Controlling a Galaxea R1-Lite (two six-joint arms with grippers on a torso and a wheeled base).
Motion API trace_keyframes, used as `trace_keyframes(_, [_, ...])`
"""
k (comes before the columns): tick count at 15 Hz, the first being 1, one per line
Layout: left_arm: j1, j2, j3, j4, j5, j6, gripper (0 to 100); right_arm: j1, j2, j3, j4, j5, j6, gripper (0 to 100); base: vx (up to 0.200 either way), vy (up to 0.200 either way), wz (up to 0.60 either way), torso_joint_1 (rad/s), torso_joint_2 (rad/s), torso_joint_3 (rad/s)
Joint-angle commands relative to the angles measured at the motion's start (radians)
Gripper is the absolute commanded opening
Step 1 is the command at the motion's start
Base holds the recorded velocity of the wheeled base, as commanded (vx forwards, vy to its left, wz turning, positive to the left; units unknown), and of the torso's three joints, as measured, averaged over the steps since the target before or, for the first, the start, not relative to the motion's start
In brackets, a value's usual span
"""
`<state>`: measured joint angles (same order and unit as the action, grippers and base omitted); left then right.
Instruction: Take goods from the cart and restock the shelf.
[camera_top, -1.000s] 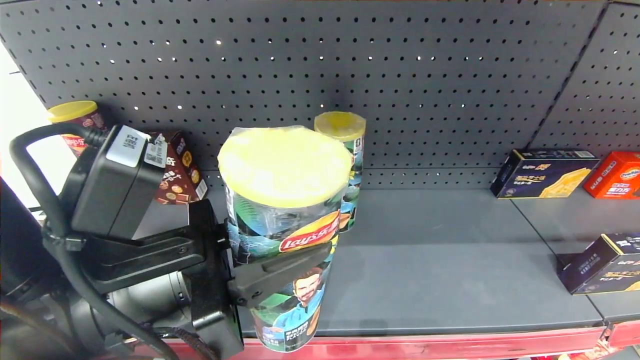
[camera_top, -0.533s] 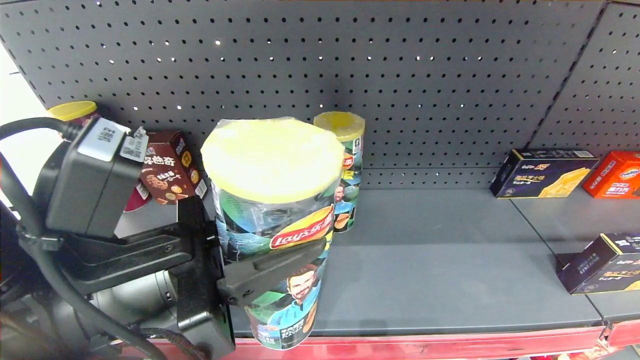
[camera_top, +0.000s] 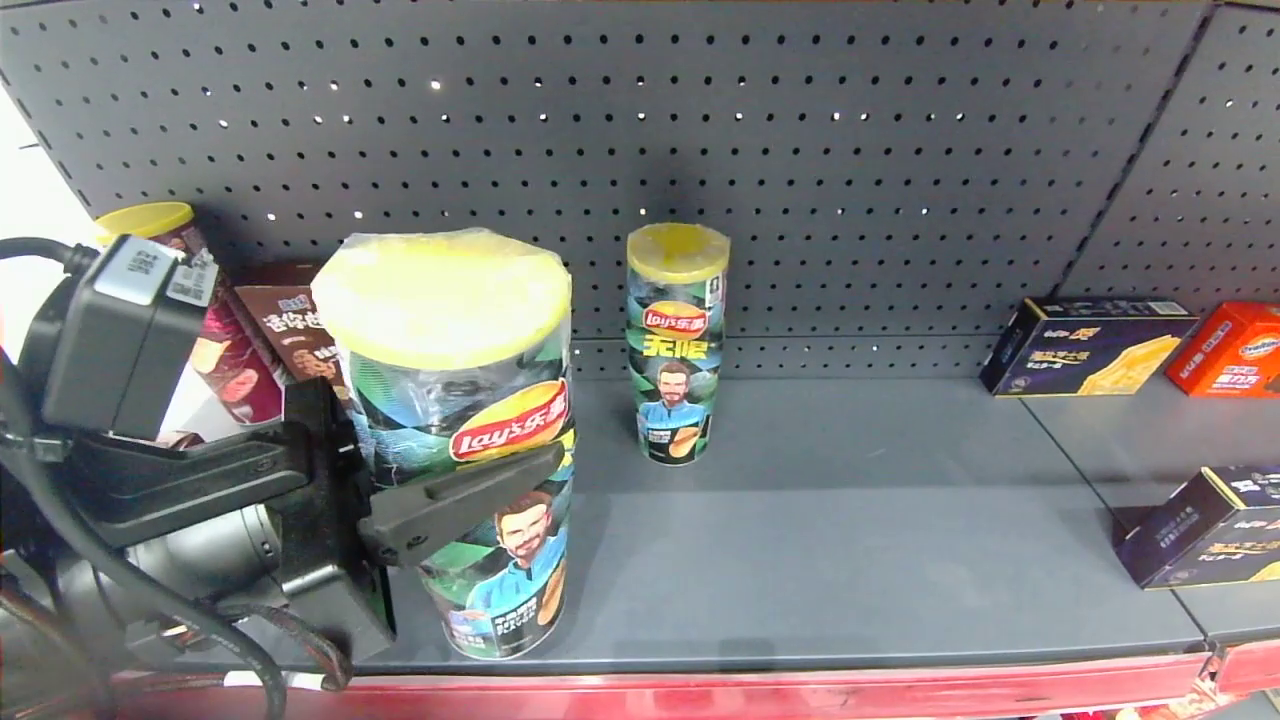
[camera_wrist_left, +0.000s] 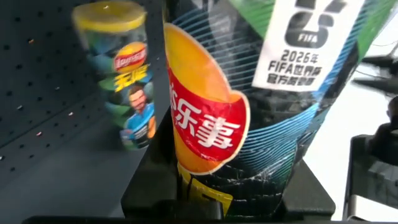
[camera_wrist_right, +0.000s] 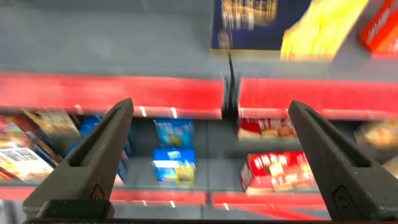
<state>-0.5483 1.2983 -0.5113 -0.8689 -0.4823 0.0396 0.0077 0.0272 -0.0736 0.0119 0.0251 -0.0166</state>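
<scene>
From the head view, the left jaws are closed on a tall chip can (camera_top: 455, 300) with a yellow lid; one dark finger (camera_top: 460, 500) lies across its front. The can stands upright at the front part of the grey shelf (camera_top: 850, 540) – if its bottom touches the shelf, I cannot tell. A second chip can (camera_top: 677, 350) of the same kind stands well apart from it, near the pegboard wall (camera_top: 800, 150). At the far left are a dark red can (camera_top: 150, 225) and a brown cookie box (camera_top: 290, 330). At the right lie a dark blue box (camera_top: 1085, 345), an orange box (camera_top: 1235, 350) and another dark box (camera_top: 1200, 525).

From the left wrist view, the gripped can is very close, and the second can stands farther off by the pegboard.

From the right wrist view, the right jaws are spread wide with nothing between them – beyond them are a red shelf edge (camera_wrist_right: 155, 93) and blurred packages (camera_wrist_right: 174, 168) on lower shelves.
</scene>
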Motion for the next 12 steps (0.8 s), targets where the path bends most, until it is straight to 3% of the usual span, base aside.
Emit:
trace_keyframes(1, [0.018,-0.004,0.01,-0.001,-0.001,-0.003,0,0.064,0.373,-0.44,0.056,0.036,0.101,100,0.0,0.0,0.0,0.0,0.0,0.0])
trace_keyframes(3, [0.022,0.003,-0.003,-0.004,0.001,-0.003,0,0.14,0.444,-0.502,0.051,0.061,0.05,100,0.0,0.0,0.0,0.0,0.0,0.0])
trace_keyframes(4, [0.042,0.004,0.007,-0.004,0.001,0.0,0,0.183,0.536,-0.506,-0.004,0.059,-0.048,100,0.0,0.0,0.0,0.0,0.0,0.0])
trace_keyframes(5, [0.042,0.004,0.007,-0.004,0.001,0.0,0,0.183,0.536,-0.506,-0.004,0.059,-0.048,100,0.0,0.0,0.0,0.0,0.0,0.0])
trace_keyframes(6, [0.044,0.006,-0.001,-0.002,0.001,-0.001,0,0.21,0.672,-0.515,-0.087,0.061,-0.085,100,0.0,0.0,0.0,0.0,0.0,0.0])
trace_keyframes(8, [0.045,0.006,-0.013,-0.002,0.002,-0.001,0,0.249,0.78,-0.542,-0.092,0.064,-0.091,100,0.0,0.0,0.0,0.0,0.0,0.0])
trace_keyframes(9, [0.048,0.004,-0.018,-0.002,0.004,-0.003,0,0.305,0.843,-0.546,-0.133,0.064,-0.089,100,0.0,0.0,0.0,0.0,0.0,0.0])
trace_keyframes(12, [0.054,0.001,-0.018,-0.002,0.002,-0.004,0,0.348,0.996,-0.546,-0.282,0.065,-0.088,100,0.0,0.0,0.0,0.0,0.0,0.0])
